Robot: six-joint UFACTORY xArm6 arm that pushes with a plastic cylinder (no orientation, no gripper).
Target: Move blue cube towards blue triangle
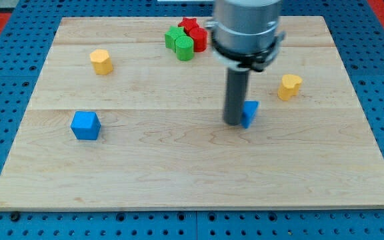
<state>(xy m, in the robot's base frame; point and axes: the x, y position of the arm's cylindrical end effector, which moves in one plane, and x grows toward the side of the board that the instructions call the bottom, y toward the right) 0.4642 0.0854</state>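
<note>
A blue cube (85,125) sits on the wooden board (179,173) at the view's left, a little below the middle. A blue triangle (250,113) lies right of the board's centre, partly hidden behind my rod. My tip (234,123) rests on the board just left of the blue triangle, touching or almost touching it. The blue cube is far to the left of my tip, with bare wood between them.
A yellow block (101,61) sits at the upper left. Another yellow block (289,87) sits right of the triangle. Green blocks (179,41) and red blocks (194,32) cluster at the view's top, next to the arm's grey body (245,30).
</note>
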